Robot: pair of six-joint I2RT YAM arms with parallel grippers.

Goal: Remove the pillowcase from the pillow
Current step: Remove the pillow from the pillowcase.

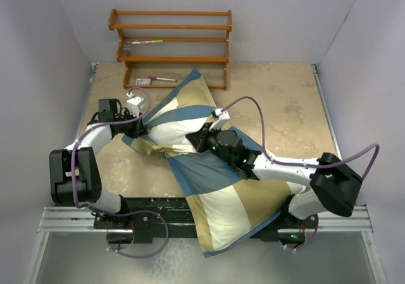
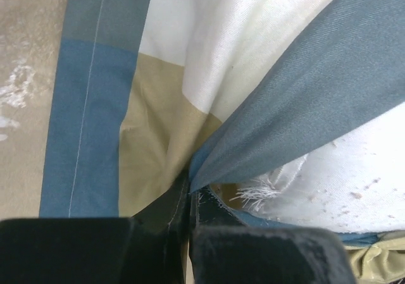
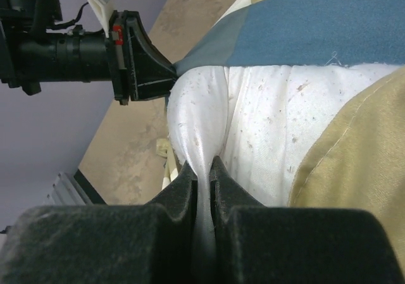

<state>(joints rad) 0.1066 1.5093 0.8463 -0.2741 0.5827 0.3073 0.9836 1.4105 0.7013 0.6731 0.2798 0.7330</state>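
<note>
At the near edge the pillowcase [image 1: 221,202] hangs a corner over the rail. From there it runs slantwise across the surface [image 1: 285,107] toward the far rack [image 1: 171,43]. It covers nearly the whole pillow [image 3: 278,126], so by my judgement the removal is barely begun. Only a patch of speckled white cushion shows at the opening near the middle. Both grips are set, and the pulling apart and sliding off are all left to do.

The right arm reaches from its base at the near right, with its forearm lying leftward over the case. The right claw [image 3: 205,179] is closed tight on a pinched fold of the white pillow.

The left arm is folded at the left side, with its wrist turned in toward the case's left edge. Just beyond, the left claw [image 2: 190,211] is clamped on the blue and tan cloth at the opening's hem. The two claws face each other, close together.
</note>
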